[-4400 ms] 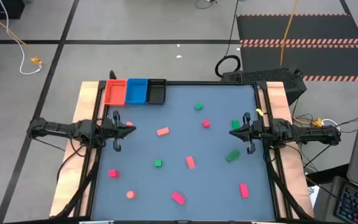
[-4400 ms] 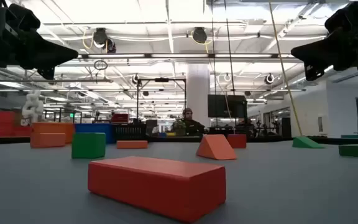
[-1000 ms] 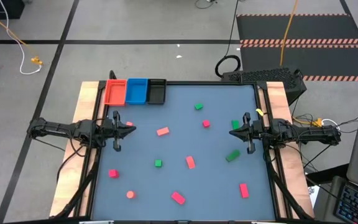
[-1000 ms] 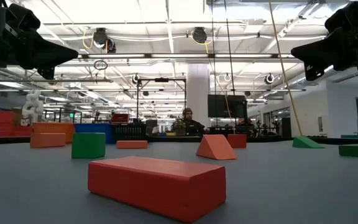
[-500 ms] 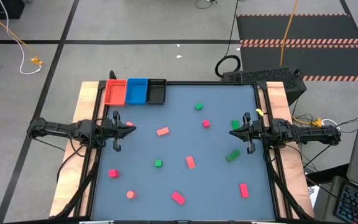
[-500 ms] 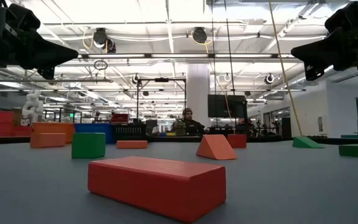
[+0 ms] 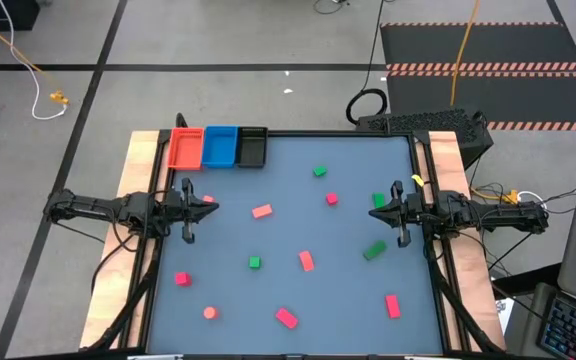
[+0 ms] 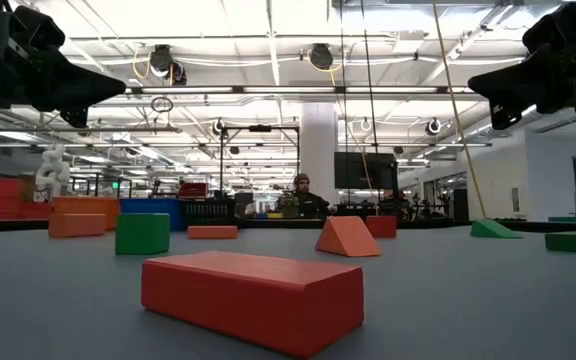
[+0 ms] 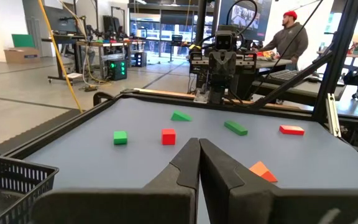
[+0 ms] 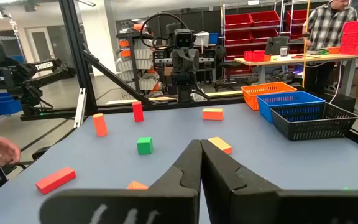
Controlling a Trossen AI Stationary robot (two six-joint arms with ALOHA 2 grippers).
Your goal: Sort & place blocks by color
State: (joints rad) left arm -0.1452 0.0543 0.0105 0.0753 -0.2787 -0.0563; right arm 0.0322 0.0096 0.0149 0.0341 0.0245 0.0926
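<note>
1. Green blocks (image 7: 319,171) – four, from what I can count in the high view.
2. Pink-red blocks (image 7: 393,305) – four as well.
3. Salmon-orange blocks (image 7: 261,211) – four again, so a dozen on the table (image 7: 348,290) all told.
4. Trays – three: one red tray (image 7: 184,148), one blue tray (image 7: 220,146), one black tray (image 7: 252,146).
5. Grippers – two: left gripper (image 7: 190,210) and right gripper (image 7: 396,213).

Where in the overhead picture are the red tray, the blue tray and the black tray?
red tray (image 7: 185,149), high view, on its floor.
blue tray (image 7: 220,146), high view, on its floor.
black tray (image 7: 253,146), high view, on its floor.
</note>
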